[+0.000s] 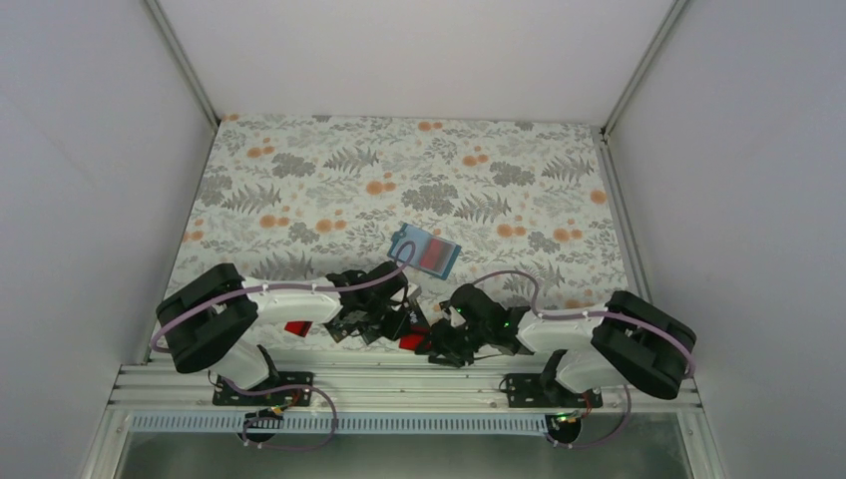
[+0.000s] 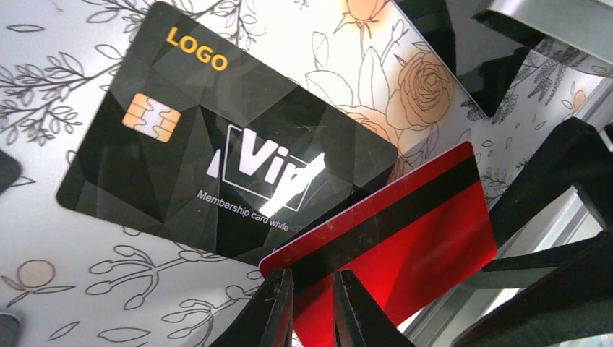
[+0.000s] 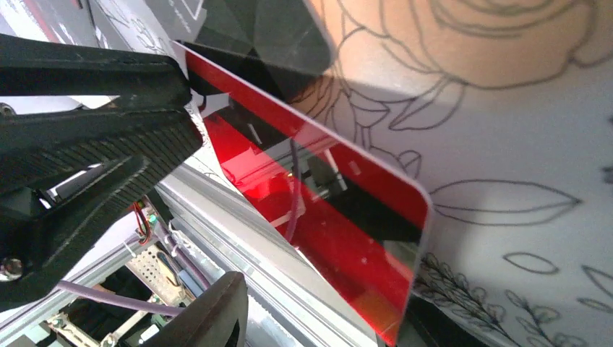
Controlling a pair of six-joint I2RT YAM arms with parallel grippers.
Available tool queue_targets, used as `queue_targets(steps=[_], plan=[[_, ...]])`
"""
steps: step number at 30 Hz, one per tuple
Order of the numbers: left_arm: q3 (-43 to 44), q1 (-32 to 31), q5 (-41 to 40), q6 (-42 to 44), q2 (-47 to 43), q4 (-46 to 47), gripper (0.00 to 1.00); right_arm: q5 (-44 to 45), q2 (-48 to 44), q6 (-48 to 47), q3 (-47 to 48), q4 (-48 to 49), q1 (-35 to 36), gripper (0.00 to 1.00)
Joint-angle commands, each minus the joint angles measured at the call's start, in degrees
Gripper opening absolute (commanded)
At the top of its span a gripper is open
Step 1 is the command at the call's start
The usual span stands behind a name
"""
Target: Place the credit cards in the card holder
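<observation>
left gripper (image 2: 312,293) part open at red card (image 2: 405,238) edge, near table (image 1: 299,170) front. right gripper (image 1: 439,344) jaws: can't tell. card holder (image 1: 427,251) lies further back. tip: keep card flat, line up with slot, slide slow.

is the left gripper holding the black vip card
No, the left gripper is part open at the red card with the black stripe; the black card lies free on the table.

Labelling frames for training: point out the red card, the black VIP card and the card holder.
red card (image 2: 416,256): left wrist view, red area below stripe.
black VIP card (image 2: 217,144): left wrist view, middle.
card holder (image 1: 407,240): top external view, teal left part.
</observation>
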Motion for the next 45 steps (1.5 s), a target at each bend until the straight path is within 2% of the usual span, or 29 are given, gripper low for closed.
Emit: queue_targets(steps=[1,6,12,17,22,26,30,34,39,42,45], plan=[[-1.5,-0.71,1.7,-0.41,0.16,-0.03,0.15,1.92,1.72,-0.59,1.29,4.48,-0.26,0.45],[-1.68,-0.8,1.62,-0.27,0.39,0.08,0.15,1.83,1.49,-0.59,0.68,4.81,-0.94,0.42],[-1.57,-0.89,1.79,-0.09,1.09,0.39,0.15,3.41,-0.8,-1.12,1.84,1.86,-1.14,0.31],[-1.14,-0.91,0.69,-0.55,0.25,-0.18,0.15,5.45,-3.28,-4.1,3.55,-3.1,-1.14,0.2],[1.02,-0.72,-4.06,-1.74,-4.13,-3.13,0.15,5.73,-4.34,-6.73,5.48,-7.18,-1.71,0.05],[4.64,0.51,-9.03,-2.1,-8.86,-7.69,0.19,5.8,-5.38,-10.72,7.73,-10.84,-3.0,0.04],[8.42,4.38,-13.61,-2.23,-13.52,-11.35,0.25,7.31,-7.31,-17.41,10.88,-14.82,-6.26,0.04],[12.86,9.66,-14.95,-2.9,-16.37,-12.83,0.27,13.71,-9.32,-27.86,16.46,-18.37,-9.73,0.04],[20.5,11.91,-16.71,-3.08,-16.39,-13.9,0.3,25.39,-10.26,-38.92,22.08,-17.21,-10.97,0.04],[24.81,12.87,-17.04,-5.05,-15.81,-15.05,0.34,34.7,-10.46,-43.2,23.9,-14.84,-10.91,0.04],[28.75,13.9,-17.27,-9.1,-13.72,-16.75,0.37,38.55,-10.21,-48.76,23.73,-8.77,-10.9,0.04]])
